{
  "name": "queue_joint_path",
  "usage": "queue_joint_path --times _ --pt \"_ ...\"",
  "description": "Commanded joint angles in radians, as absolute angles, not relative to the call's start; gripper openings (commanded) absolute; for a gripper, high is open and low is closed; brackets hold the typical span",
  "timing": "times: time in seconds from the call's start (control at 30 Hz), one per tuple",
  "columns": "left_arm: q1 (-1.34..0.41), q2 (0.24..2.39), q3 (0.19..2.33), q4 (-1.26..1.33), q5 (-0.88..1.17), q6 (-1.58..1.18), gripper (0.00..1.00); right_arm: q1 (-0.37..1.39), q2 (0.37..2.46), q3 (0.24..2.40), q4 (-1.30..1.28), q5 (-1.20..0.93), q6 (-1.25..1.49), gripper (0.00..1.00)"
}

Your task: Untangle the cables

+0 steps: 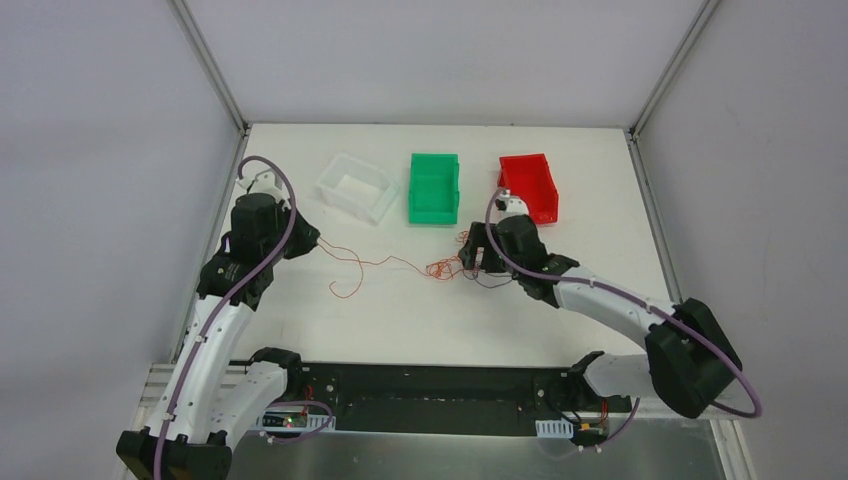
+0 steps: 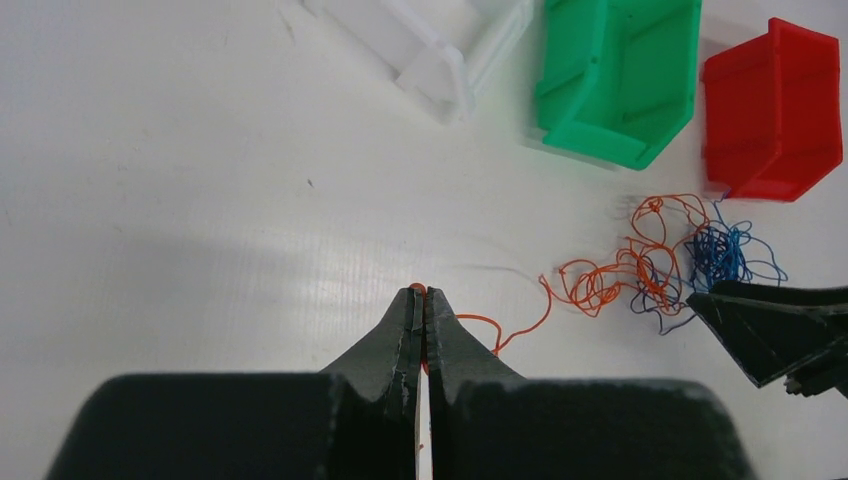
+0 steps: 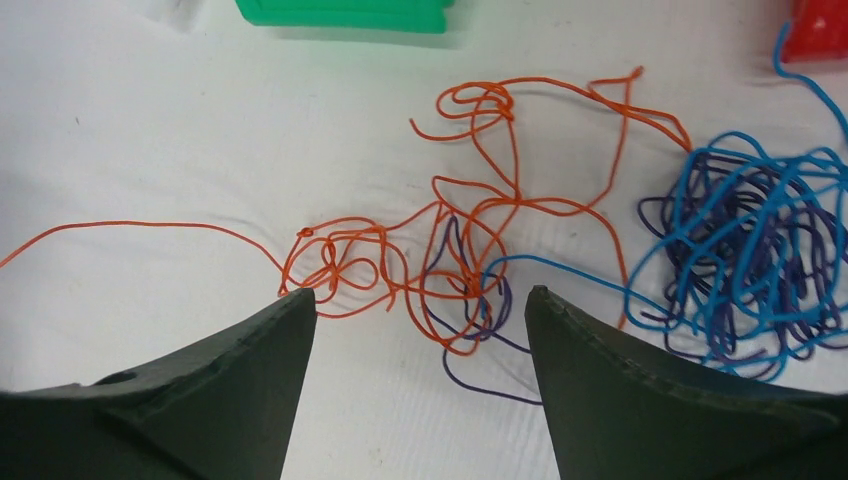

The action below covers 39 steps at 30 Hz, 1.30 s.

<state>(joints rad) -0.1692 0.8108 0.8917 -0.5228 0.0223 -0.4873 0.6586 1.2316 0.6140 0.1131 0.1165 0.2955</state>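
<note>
The cables are thin orange, blue and dark purple wires. They form a tangle (image 1: 443,267) at the table's middle. An orange strand (image 1: 370,262) runs left from it to my left gripper (image 1: 316,243). In the left wrist view that gripper (image 2: 422,293) is shut on the orange wire's end (image 2: 520,320), well above the table. My right gripper (image 3: 420,295) is open and hovers low over the orange knot (image 3: 470,250); one finger stands on each side of it. A blue and purple clump (image 3: 750,250) lies to its right.
Three bins stand in a row behind the tangle: a white one (image 1: 355,187), a green one (image 1: 434,188) and a red one (image 1: 530,187). The right arm's gripper (image 2: 770,330) shows at the left wrist view's right edge, next to the blue clump (image 2: 725,255).
</note>
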Motion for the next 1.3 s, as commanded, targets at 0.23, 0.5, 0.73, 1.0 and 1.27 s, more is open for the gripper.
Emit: queue_joint_path --times 0.23,0.5,0.73,1.0,1.27 --pt "-0.169 0.816 0.950 -0.573 0.032 -0.333 0.00 0.754 1.535 0.873 -0.094 0.262 0.210 0.75" --pt "-0.169 0.792 0.916 -0.580 -0.069 -0.307 0.00 0.756 1.575 0.882 -0.150 0.356 0.255 0.50" --pt "-0.168 0.734 0.906 -0.587 -0.266 -0.321 0.00 0.736 1.534 0.884 -0.211 0.656 0.405 0.01" --pt "-0.132 0.658 0.910 -0.693 -0.805 -0.506 0.00 0.551 1.381 0.765 -0.217 0.626 0.614 0.00" --pt "-0.122 0.684 0.912 -0.712 -0.804 -0.533 0.00 0.474 1.273 0.675 -0.158 0.545 0.640 0.00"
